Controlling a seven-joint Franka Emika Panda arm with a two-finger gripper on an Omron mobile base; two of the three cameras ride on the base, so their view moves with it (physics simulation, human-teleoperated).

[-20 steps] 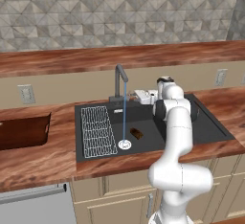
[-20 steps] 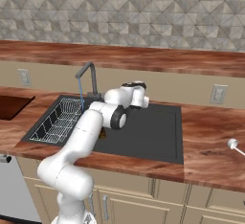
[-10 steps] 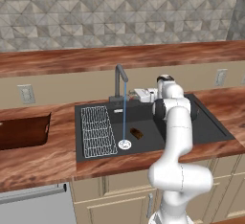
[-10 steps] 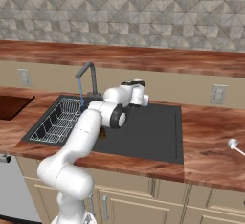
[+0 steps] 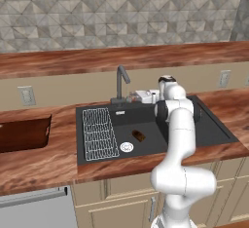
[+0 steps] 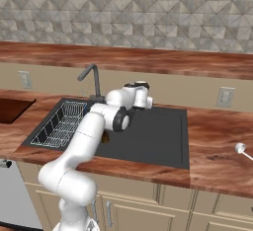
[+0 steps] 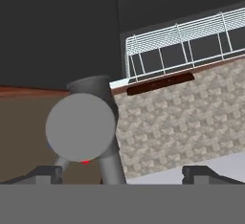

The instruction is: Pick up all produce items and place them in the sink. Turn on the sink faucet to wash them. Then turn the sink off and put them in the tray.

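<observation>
The sink [image 5: 209,129] is a black basin let into the wooden bench [image 5: 44,161], with bare floor to the right of the arm and a white wire rack [image 5: 98,133] filling its left part. The round silver drain [image 5: 126,147] lies just right of the rack's front corner. The sink faucet [image 5: 120,83] rises from the back rim, its spout bent forward over the basin. The fingers [image 5: 133,97] sit at the back rim just right of the faucet base — in the hand view their two dark tips [image 7: 48,173] stand wide apart, nothing between them, with the faucet's round grey end close ahead. The produce item [image 5: 139,135], a small dark oblong lump, lies on the basin floor near the drain, well apart from the fingers and lower. The tray [image 5: 22,134] rests at the far left of the bench — clear of the sink rim
</observation>
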